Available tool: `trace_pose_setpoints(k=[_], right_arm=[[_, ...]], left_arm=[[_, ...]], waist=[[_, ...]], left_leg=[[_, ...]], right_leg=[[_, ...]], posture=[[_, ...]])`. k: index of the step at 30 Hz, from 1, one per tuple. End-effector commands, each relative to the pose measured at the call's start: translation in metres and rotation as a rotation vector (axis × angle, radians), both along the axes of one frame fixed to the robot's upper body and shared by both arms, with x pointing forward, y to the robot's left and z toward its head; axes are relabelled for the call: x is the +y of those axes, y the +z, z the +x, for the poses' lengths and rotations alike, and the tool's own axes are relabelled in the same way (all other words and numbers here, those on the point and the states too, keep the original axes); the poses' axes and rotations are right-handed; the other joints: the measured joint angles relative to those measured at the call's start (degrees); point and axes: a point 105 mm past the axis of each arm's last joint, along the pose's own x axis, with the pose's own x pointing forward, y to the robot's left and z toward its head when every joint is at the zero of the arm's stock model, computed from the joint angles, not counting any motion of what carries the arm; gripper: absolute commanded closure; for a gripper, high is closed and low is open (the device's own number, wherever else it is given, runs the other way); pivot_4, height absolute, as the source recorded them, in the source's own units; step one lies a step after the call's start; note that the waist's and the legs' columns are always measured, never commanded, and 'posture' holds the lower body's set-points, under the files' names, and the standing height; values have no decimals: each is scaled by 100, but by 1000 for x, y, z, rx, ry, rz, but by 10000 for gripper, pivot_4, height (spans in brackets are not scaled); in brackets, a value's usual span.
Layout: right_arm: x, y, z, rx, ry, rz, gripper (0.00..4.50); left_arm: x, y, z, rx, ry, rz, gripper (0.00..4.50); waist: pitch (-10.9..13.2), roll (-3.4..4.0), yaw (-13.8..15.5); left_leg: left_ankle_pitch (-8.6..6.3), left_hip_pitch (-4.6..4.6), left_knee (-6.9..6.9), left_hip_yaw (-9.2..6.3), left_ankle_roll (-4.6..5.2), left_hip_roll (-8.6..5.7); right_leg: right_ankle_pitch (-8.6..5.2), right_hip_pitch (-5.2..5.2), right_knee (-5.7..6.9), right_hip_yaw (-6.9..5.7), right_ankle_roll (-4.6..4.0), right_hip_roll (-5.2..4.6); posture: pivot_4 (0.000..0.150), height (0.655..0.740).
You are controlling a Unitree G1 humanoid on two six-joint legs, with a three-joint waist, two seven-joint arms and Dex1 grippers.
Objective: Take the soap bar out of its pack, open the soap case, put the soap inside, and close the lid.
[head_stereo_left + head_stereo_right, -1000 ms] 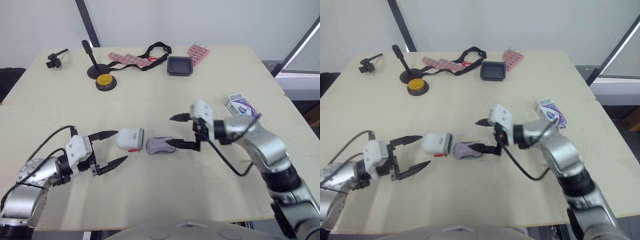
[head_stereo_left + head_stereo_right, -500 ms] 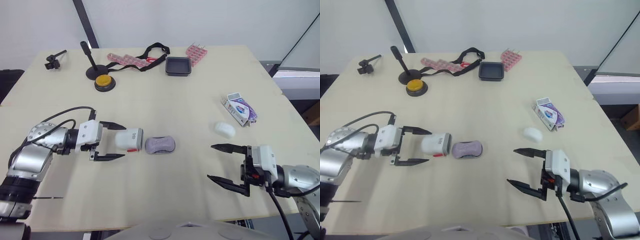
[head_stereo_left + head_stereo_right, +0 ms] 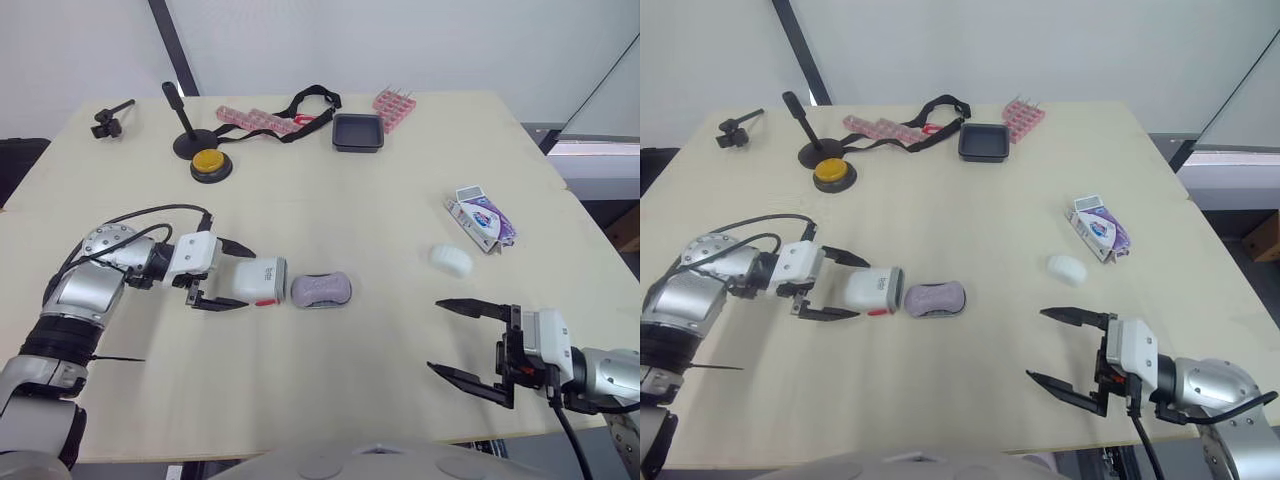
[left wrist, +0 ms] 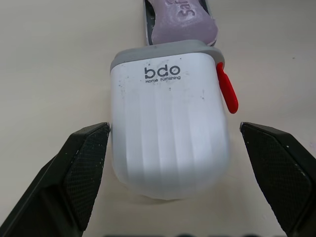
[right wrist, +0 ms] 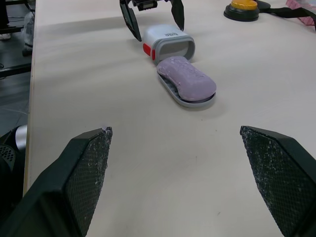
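Observation:
A purple soap bar [image 3: 321,290] lies on the grey base of the soap case, mid-table. The case's white cover [image 3: 258,280], with a red latch, lies on its side right beside it, its open end facing the soap. My left gripper [image 3: 247,278] is open with one finger on each side of the cover [image 4: 170,123]; its fingers [image 4: 81,168] stand just off the cover's walls. The purple-and-white soap pack [image 3: 481,219] lies at the right. My right gripper [image 3: 436,335] hangs open over the front right of the table, holding nothing.
A small white oval lump [image 3: 451,260] lies next to the pack. At the back stand a black tray [image 3: 359,131], a yellow button [image 3: 211,162], a black stand [image 3: 185,125], pink strips [image 3: 258,120], a pink rack [image 3: 396,103] and a black strap [image 3: 310,105].
My right gripper left the soap and drew back to the front right of the table. My left gripper moved in until its fingers straddle the white cover.

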Motion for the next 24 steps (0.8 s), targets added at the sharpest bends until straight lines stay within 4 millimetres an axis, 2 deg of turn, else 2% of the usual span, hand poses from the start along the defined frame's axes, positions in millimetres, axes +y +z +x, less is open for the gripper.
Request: trace_pose_setpoints(k=[1,6,12,20,24], right_arm=[[-4,9,1,-48,-1,-3,335],[0,10,2,-49,8,-7,335],[4,10,2,-44,18,-12,335],[11,10,3,-37,37,-19,335],[14,11,3,-32,42,-17,0]], left_arm=[[-4,4,5,-53,-10,8,0],[-8,-1,11,-86,12,4,0],[-9,-5,8,-83,7,3,0],[-7,-1,12,-105,18,-16,0],[-8,-1,12,-103,15,-23,10199]], waist=[[0,0,8],[0,0,10],[0,0,19],[0,0,22],[0,0,30]], left_leg=[[0,-1,0,0,0,0],[0,-1,0,-1,1,1],[0,-2,0,-1,0,1],[0,-2,-1,-2,-1,1],[1,-2,-1,-2,-1,1]], right_leg=[[0,0,0,0,0,0],[0,0,-1,-1,0,2],[0,0,-2,-1,0,2],[0,0,-3,-1,1,2],[1,0,-5,-1,1,2]], posture=[[1500,7291],[1500,7291],[1500,7291],[1500,7291],[1500,7291]])
